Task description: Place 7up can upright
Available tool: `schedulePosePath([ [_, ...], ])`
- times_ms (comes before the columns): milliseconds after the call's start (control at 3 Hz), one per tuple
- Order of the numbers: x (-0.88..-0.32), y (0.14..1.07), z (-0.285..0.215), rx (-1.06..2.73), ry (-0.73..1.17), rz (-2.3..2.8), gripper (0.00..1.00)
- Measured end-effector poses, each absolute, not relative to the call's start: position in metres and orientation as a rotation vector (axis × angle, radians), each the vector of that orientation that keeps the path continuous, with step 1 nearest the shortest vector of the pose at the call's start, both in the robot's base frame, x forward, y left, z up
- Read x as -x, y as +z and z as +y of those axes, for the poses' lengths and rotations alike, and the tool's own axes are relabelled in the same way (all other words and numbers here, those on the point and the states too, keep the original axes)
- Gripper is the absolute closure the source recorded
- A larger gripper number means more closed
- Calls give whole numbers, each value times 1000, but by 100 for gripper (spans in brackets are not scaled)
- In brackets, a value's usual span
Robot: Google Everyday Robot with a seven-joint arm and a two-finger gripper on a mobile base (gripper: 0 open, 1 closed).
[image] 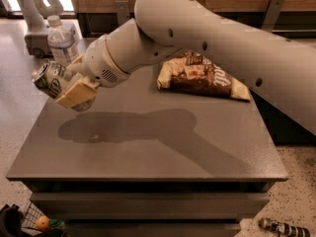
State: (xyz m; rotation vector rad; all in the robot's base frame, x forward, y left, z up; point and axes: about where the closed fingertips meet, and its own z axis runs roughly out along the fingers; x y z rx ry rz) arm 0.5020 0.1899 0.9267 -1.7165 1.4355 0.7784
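Observation:
The 7up can (48, 79) is silvery with a pale green label and hangs tilted in the air over the left edge of the grey table (148, 152), its shiny end pointing up and left. My gripper (69, 85) is shut on the can, with one tan finger pad (76, 94) across its near side. The other finger is mostly hidden behind the can. The white arm reaches in from the upper right. Its shadow lies on the tabletop below.
A clear plastic water bottle (61, 39) with a white cap stands at the table's back left corner, just behind the can. A brown snack bag (202, 77) lies at the back right. Small items lie on the floor at lower left and lower right.

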Motion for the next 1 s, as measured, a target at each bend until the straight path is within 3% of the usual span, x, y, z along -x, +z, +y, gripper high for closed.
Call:
schedulePosePath([
  [1000, -485, 889, 208, 1508, 1016, 1481, 100],
])
